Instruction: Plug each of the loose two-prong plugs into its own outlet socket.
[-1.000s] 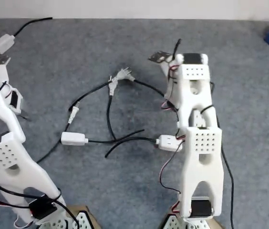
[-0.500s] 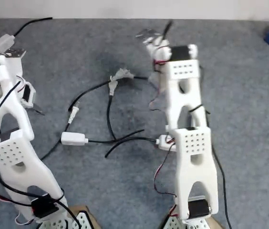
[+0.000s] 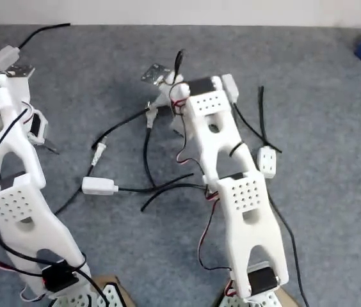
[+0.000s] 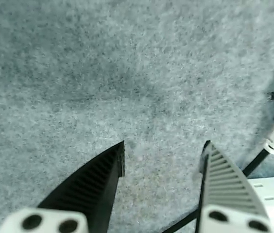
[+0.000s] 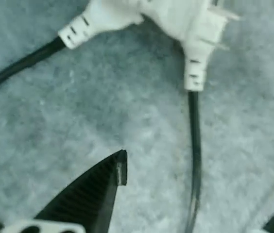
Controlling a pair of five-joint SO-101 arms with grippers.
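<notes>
On the grey felt bench [image 3: 334,115], the right gripper [image 5: 202,189] hangs spread-jawed over two white two-prong plugs [image 5: 195,29] near the far edge's middle. The left gripper [image 4: 165,150], also agape, holds nothing. First pickup seems underway: next, lower and clamp one plug for the white oblong socket [image 3: 99,186].

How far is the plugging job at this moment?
Done: nothing visible; several plugs lie loose on the carpet. In hand: nothing; the right gripper hangs open over two of those plugs, the left gripper open over bare carpet. Left: gripping and plugging every plug.
</notes>
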